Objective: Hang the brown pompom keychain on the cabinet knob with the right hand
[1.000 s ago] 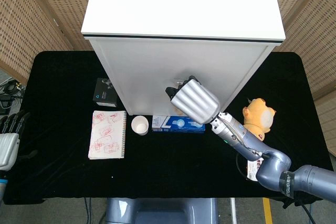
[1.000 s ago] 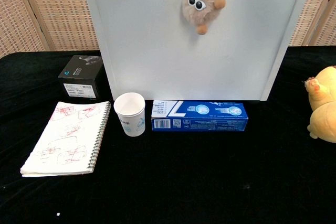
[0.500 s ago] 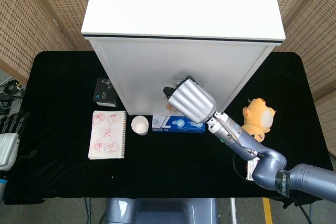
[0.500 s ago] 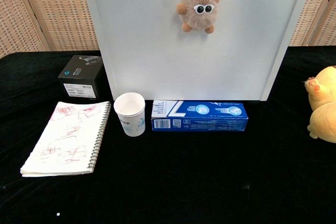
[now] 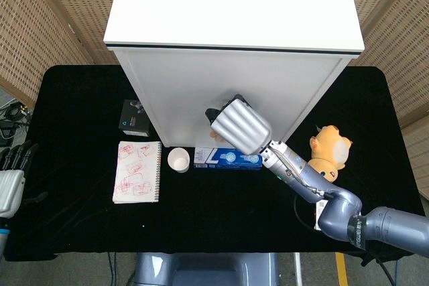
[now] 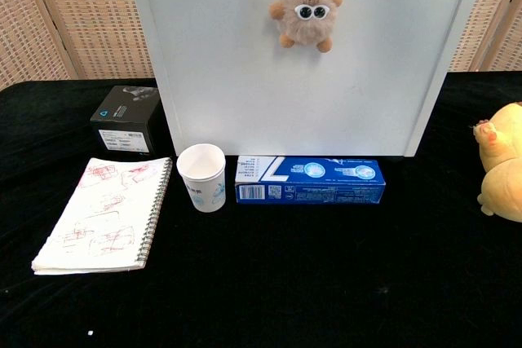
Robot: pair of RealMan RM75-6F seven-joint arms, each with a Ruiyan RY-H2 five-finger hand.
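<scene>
The brown pompom keychain, a fuzzy ball with two eyes and small brown bobbles, dangles against the white cabinet's front at the top of the chest view. Its metal ring runs out of that frame's upper edge. In the head view my right hand is held close to the cabinet front with its silver back toward the camera, and it holds the keychain, which is hidden beneath it. No knob shows in either view. My left hand rests at the far left table edge, holding nothing.
At the cabinet's foot stand a paper cup and a blue carton. A spiral notebook and a black box lie to the left. A yellow plush toy sits at the right.
My right hand has shifted left and slightly down along the cabinet front. The pompom moved left with it and swung round, its eyes facing forward. The left hand has not moved.
</scene>
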